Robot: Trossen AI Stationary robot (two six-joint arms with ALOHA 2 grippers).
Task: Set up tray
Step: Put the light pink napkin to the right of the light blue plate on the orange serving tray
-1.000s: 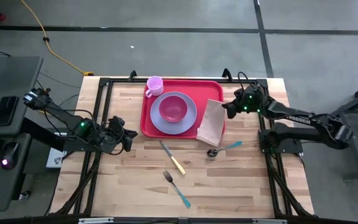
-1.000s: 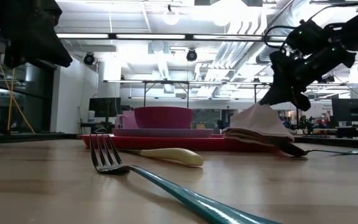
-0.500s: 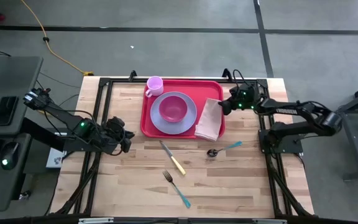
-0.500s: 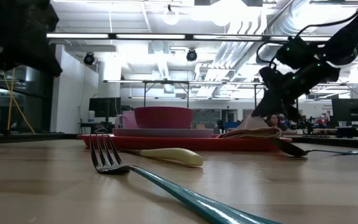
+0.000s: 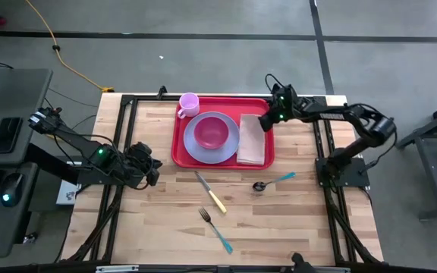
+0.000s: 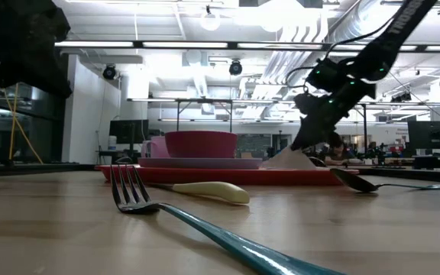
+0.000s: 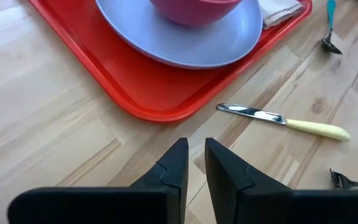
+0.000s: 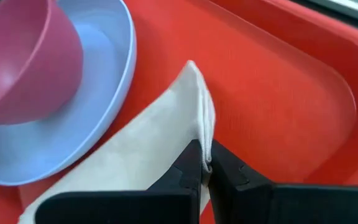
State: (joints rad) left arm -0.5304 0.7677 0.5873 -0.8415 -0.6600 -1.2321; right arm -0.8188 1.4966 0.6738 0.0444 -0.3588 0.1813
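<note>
Right now, right gripper (image 5: 265, 123) down over the far right corner of the tray (image 5: 258, 104), fingers pinched tight on the far edge of the napkin (image 5: 253, 139). Seen close in the right wrist view: gripper (image 8: 205, 163) clamped on a raised fold of napkin (image 8: 148, 149), red tray (image 8: 278, 93) beneath, plate (image 8: 92, 99) and bowl (image 8: 23, 62) just beside. Napkin flat along the tray's right side, near edge reaching the tray's rim. Low view: gripper (image 6: 302, 137) angled down, cloth (image 6: 289, 159) lifted to a small peak.

Tray at the far middle of the table (image 5: 294, 220), red, holding the lavender plate (image 5: 235, 136) with the pink bowl (image 5: 211, 130) on it; pink cup (image 5: 189, 103) at the far left corner.

Off the tray, on bare wood: knife (image 5: 212, 192) just near of it, fork (image 5: 216, 230) nearer still, spoon (image 5: 273, 180) to the right, all apart from one another.

Left gripper (image 5: 155, 165) waiting at the table's left edge, well clear of the tray; fingers nearly together, a thin gap only, nothing held, gripper (image 7: 194, 163) pointing at the tray's rim (image 7: 148, 112) and the knife (image 7: 284, 120).
</note>
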